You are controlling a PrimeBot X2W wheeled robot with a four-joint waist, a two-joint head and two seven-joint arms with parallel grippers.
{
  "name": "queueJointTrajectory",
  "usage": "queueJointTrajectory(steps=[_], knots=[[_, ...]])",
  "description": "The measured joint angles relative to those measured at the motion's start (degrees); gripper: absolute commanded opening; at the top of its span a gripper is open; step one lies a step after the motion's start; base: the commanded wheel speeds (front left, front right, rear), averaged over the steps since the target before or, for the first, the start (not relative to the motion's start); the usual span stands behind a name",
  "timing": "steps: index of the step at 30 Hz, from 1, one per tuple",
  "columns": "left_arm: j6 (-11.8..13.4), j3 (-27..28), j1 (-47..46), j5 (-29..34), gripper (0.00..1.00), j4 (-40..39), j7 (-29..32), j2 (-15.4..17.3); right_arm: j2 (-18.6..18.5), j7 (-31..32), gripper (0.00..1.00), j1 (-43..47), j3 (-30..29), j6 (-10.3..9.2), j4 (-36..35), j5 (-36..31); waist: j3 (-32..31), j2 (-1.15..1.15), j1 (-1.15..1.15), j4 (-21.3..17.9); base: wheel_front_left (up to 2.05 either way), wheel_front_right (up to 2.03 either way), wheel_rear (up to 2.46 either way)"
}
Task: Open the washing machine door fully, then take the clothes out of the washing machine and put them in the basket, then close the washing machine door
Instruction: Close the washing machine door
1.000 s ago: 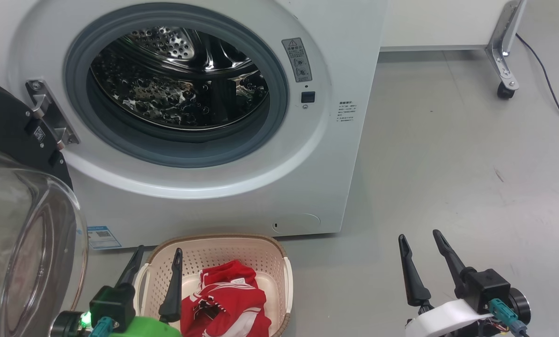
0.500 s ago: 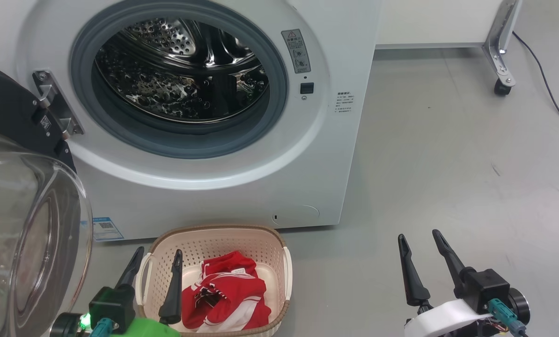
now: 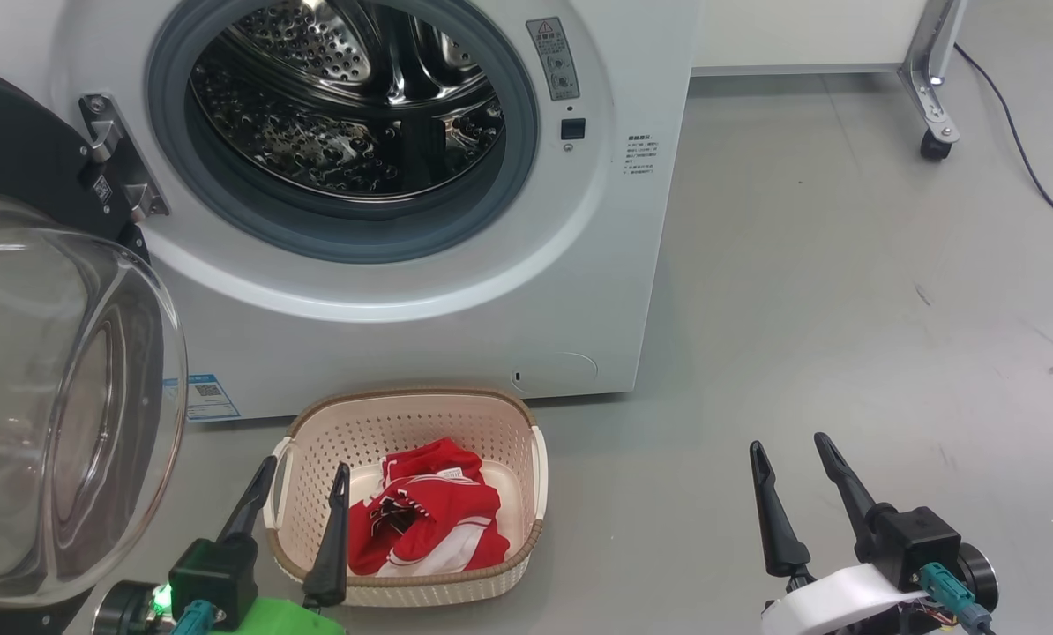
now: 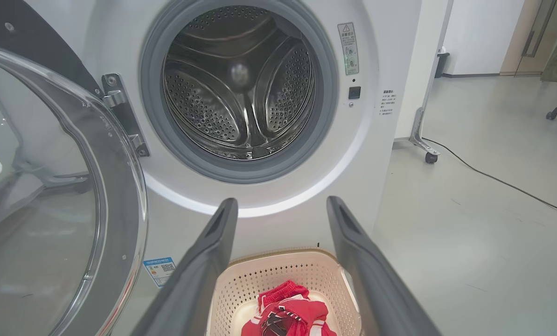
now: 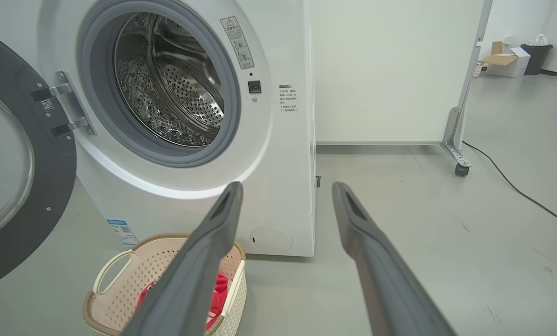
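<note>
The whole head view has slid since a second ago: the big white front-loading washing machine and the small cream plastic basket with holes in its sides now sit higher in the picture. The camera moved, not the things.

The bright red clothes with white stripes lie in the basket, just in front of the machine. The shiny steel drum looks empty. The big round black door with its clear glass bowl hangs wide open on the left.

The left gripper, by the basket, and the right gripper, far right, both have fingers spread, holding nothing. Probably only shutting the door is left.
</note>
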Motion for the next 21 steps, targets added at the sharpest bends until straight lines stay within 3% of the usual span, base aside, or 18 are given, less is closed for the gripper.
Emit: queueJointTrajectory(steps=[21], knots=[[0.08,0.05,0.28,0.0,1.0,-1.16,0.09,0.0,0.0,0.0,1.0,-0.01,0.01,-0.41,0.01,0.0,0.36,0.0,0.0,0.37,-0.22,0.22,0.0]])
